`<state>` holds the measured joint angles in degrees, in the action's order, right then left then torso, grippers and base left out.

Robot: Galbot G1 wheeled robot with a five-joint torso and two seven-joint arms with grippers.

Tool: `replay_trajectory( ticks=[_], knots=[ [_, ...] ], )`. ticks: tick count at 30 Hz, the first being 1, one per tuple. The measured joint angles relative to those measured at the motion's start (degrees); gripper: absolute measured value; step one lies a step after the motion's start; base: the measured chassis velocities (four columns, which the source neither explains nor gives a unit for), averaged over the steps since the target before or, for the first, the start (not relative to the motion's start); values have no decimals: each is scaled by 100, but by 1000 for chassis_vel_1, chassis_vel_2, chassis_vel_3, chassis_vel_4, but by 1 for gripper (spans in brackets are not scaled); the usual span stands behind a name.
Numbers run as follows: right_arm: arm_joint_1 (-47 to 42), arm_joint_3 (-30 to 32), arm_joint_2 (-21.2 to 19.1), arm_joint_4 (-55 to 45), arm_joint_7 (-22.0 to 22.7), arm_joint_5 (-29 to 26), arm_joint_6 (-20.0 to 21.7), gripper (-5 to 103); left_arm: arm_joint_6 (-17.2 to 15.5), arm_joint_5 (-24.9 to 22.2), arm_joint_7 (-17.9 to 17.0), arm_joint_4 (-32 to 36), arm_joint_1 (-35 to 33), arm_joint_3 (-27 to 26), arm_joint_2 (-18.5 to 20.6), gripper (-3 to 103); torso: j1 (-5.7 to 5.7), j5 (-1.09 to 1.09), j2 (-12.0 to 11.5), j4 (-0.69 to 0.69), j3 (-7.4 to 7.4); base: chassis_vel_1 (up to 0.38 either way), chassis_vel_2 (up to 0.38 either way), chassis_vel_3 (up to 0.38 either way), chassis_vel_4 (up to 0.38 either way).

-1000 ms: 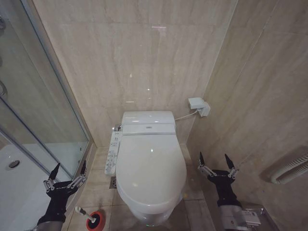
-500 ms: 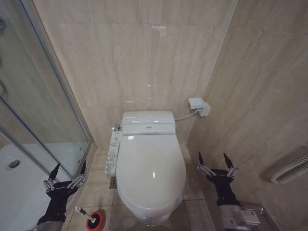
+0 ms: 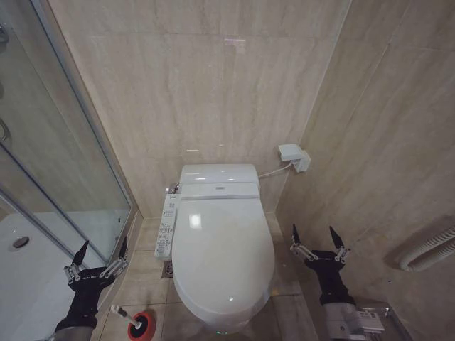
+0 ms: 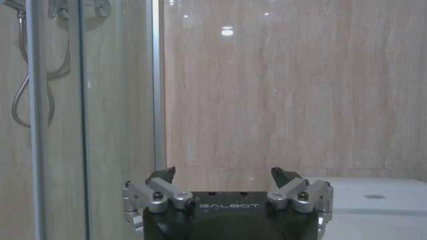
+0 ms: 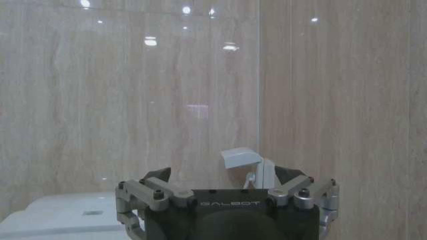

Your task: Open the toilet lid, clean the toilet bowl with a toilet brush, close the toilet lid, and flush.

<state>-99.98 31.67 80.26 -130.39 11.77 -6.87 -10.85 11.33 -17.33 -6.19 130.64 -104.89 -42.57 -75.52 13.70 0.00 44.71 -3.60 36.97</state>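
The toilet lid (image 3: 224, 249) is slightly raised, a glossy white oval over the toilet bowl (image 3: 226, 325), whose pedestal front shows below it. A white button panel (image 3: 166, 226) runs along the bowl's left side. The toilet brush (image 3: 122, 313) stands in its red cup holder (image 3: 141, 327) on the floor at the lower left. My left gripper (image 3: 102, 249) is open with nothing in it, left of the toilet and just above the brush. My right gripper (image 3: 313, 236) is open and holds nothing, right of the toilet near the side wall. In the wrist views each gripper (image 4: 225, 175) (image 5: 223, 176) faces the back wall.
A glass shower door (image 3: 64, 170) and white shower tray (image 3: 28, 263) close off the left. A white wall socket box (image 3: 293, 155) with a cable sits right of the tank (image 3: 217, 174). A ribbed hose (image 3: 430, 252) hangs on the right wall. A floor drain (image 3: 167, 268) lies beside the bowl.
The right gripper has barely moved. Left gripper and brush are unchanged; the toilet lid has begun to lift.
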Motion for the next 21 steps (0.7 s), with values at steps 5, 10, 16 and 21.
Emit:
replay_trajectory(
  ticks=[5, 10, 16, 21],
  knots=[
    [0, 0, 0, -3, -1, -4, 3, 100, 0, 0, 0, 0, 0, 0, 0, 97, 0, 0, 0, 0, 0, 0, 0, 0, 0],
    [0, 0, 0, -3, -1, -6, 4, 100, 0, 0, 0, 0, 0, 0, 0, 97, 0, 0, 0, 0, 0, 0, 0, 0, 0],
    [0, 0, 0, -3, -1, -8, 4, 100, 0, 0, 0, 0, 0, 0, 0, 97, 0, 0, 0, 0, 0, 0, 0, 0, 0],
    [0, 1, 0, -3, -1, -11, 4, 100, 0, 0, 0, 0, 0, 0, 0, 97, 0, 0, 0, 0, 0, 0, 0, 0, 0]
  ],
)
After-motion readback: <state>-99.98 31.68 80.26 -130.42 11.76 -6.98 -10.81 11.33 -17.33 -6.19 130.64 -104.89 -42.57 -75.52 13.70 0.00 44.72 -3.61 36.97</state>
